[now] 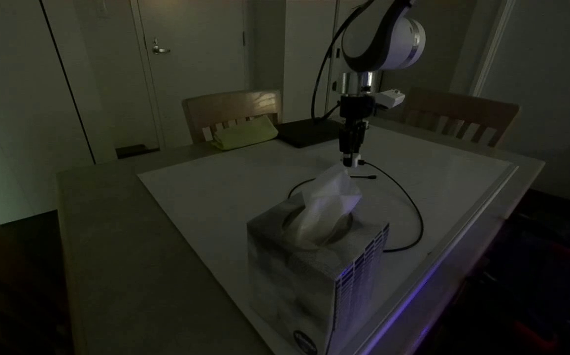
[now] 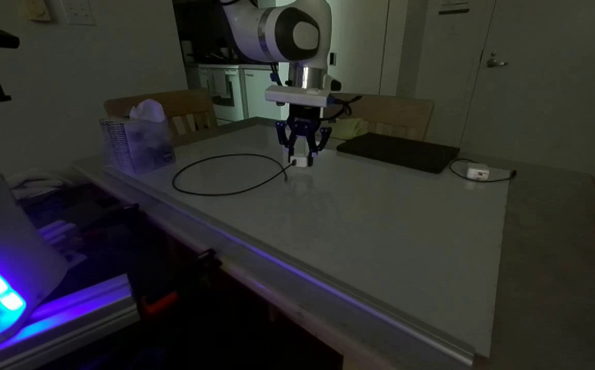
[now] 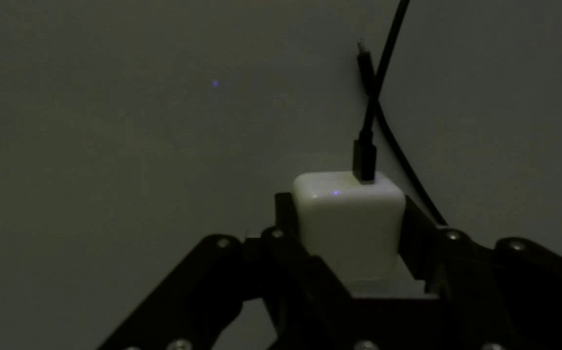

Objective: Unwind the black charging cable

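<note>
The black charging cable (image 2: 204, 195) lies in one wide open loop on the white board (image 2: 379, 231). It shows in an exterior view (image 1: 421, 222), partly hidden behind the tissue box. One end is plugged into a white charger block (image 3: 349, 233). In the wrist view the cable (image 3: 388, 48) runs away from the block and crosses its own free end, with a bare connector (image 3: 366, 70). My gripper (image 2: 301, 154) points down with its fingers shut on both sides of the block, also in an exterior view (image 1: 350, 159). Whether the block touches the board is hard to tell.
A tissue box (image 1: 309, 276) stands on the board near its edge. A flat black object (image 2: 397, 151) and a green cloth (image 1: 245, 133) lie at the back. Another white block (image 2: 477, 171) with a short black cable lies beside the flat object. Chairs surround the table. The room is dim.
</note>
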Controlling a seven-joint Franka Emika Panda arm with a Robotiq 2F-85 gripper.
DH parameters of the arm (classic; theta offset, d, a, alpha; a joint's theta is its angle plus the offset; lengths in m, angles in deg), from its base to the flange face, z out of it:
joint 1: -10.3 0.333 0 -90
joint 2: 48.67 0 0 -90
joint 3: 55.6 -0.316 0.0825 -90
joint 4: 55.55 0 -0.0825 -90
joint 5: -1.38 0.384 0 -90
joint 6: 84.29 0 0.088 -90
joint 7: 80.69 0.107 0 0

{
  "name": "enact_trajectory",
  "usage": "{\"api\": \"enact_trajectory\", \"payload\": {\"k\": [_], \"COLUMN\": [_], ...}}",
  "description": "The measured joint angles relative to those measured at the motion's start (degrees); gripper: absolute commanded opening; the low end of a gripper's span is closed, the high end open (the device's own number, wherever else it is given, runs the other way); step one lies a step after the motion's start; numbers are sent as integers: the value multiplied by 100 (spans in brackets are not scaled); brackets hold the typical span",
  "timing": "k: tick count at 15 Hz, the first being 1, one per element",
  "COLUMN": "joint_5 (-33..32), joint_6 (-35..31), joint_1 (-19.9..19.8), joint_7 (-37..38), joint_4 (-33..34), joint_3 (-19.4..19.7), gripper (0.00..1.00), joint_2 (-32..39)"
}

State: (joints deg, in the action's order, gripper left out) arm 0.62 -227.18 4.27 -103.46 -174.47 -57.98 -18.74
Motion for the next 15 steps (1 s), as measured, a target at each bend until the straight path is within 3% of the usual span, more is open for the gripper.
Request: {"api": "enact_trajectory", "payload": {"k": [5, 15], "joint_5": [-231, -196], "joint_6": [14, 269], "joint_1": [67, 153], "joint_7": [669, 2929], "joint_4": [19, 26], "joint_3": [145, 1017], "gripper": [27, 27], "joint_2": [24, 26]}}
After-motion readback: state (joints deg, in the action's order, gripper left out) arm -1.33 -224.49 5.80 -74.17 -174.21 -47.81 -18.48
